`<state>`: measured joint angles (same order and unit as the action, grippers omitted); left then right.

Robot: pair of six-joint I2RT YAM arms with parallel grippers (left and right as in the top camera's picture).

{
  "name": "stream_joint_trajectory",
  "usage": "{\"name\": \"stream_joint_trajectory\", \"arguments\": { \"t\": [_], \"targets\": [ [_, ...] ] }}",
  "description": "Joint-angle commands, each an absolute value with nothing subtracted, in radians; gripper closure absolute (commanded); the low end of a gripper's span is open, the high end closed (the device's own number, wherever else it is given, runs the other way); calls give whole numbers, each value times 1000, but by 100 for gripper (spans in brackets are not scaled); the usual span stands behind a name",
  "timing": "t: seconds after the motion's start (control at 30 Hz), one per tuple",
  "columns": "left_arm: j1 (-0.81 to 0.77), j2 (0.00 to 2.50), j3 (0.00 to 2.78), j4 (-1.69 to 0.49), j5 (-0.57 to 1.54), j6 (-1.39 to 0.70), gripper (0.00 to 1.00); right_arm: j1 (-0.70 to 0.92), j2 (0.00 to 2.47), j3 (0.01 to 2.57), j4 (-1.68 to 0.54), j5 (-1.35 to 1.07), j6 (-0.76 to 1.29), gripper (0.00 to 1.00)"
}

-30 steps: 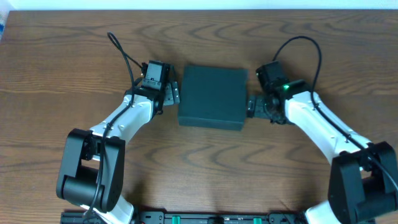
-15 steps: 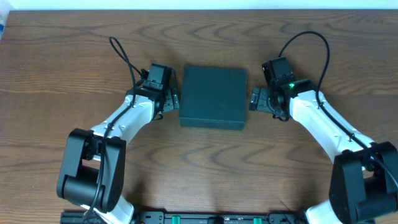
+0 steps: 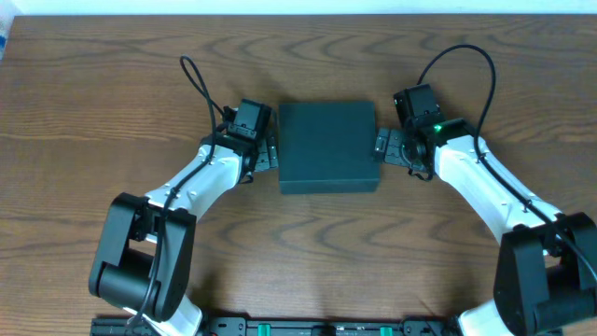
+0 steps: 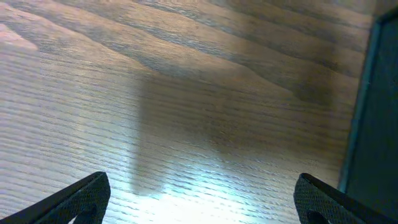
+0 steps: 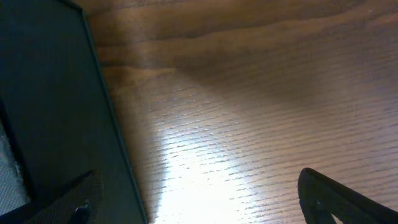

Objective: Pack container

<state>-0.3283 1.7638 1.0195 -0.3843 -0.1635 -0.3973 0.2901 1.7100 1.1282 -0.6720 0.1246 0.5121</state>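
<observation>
**Container flanked by two open claws, lid down**

The container (image 3: 328, 147), a dark green box, sat flat near the middle of the wooden table (image 3: 298, 252), a little toward the far edge, with its lid apparently down. The left claw (image 3: 269, 150) appeared to touch the box's left side, and the right claw (image 3: 381, 147) stood just beside its right side. Both were released, jaws spread wide and grasping nothing. The left wrist camera showed only bare wood between the fingers, with the box's wall rising at the right margin. The right wrist camera showed the box's edge along the left, close by one fingertip (image 5: 68, 199). The pairing suggested the arms were bracketing the box from both sides, probably to square it up or steady it rather than lift it, since neither claw had a wall between its jaws. No goods to be packed appeared in any view, so the closed top alone could not show whether the packing was finished or not yet begun.
</observation>
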Motion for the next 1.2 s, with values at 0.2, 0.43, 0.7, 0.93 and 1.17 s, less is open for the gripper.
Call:
{"name": "stream_joint_trajectory", "arguments": {
  "t": [0.2, 0.43, 0.7, 0.93, 1.17],
  "targets": [
    [-288, 1765, 1031, -315, -217, -358, 5, 282, 1699, 1124, -678, 127, 504, 1],
    [-287, 1711, 1135, -357, -268, -276, 5, 282, 1589, 1128, -690, 156, 498, 1],
    [-288, 1489, 1282, -606, -270, -231, 5, 289, 1235, 1131, -740, 197, 408, 1],
    [-326, 1234, 1282, -811, -265, -186, 5, 363, 925, 1131, -881, 266, 316, 1],
    [-463, 1006, 1277, -940, -265, -178, 5, 442, 636, 1131, -976, 266, 316, 1]
  ]
}}
